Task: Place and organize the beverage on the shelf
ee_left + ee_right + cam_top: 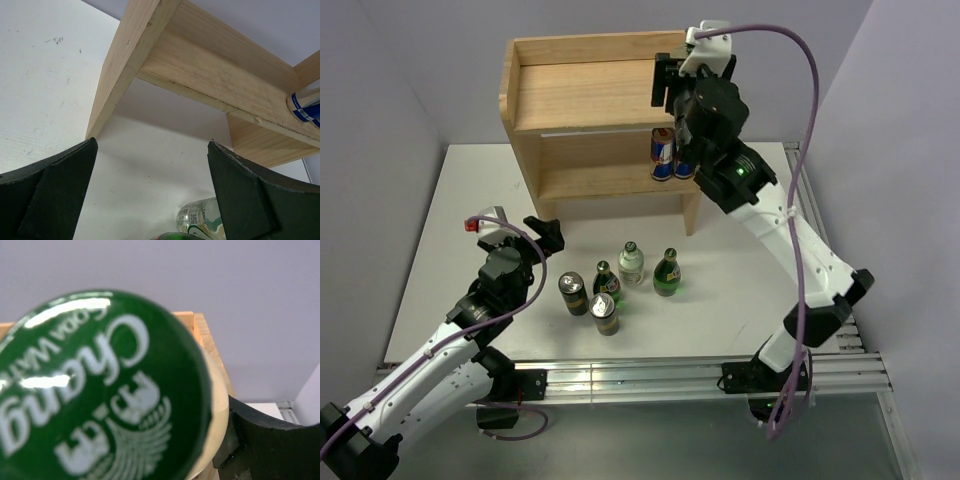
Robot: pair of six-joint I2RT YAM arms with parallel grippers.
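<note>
Top external view first: the shelf (pixel 590 100) stands at the 12 o'clock end of the white table (pixel 440 250). The right gripper (pixel 666 80) is up at the 3 o'clock end of its top board. Below it, two blue cans (pixel 663 155) stand upright at the right end of the lower tier. Toward 6 o'clock from the shelf a loose cluster stands on the table: two dark cans (pixel 573 293), two green bottles (pixel 667 272) and a clear bottle (pixel 631 263), all upright. The left gripper (pixel 548 236) hovers at about 9 o'clock of that cluster. Left wrist view: its fingers (pixel 55 195) are spread wide with nothing between them. The camera looks down onto the shelf's lower board, with a blue can at 3 o'clock and the clear bottle at 6 o'clock. Right wrist view: the green-capped bottle (pixel 100 390) fills the frame, its cap lettered in white. One black finger (pixel 270 440) at 4 o'clock presses against its side and the other is hidden, so the right gripper reads as clamped on this bottle. Shelf wood shows behind at 1 o'clock.
</note>
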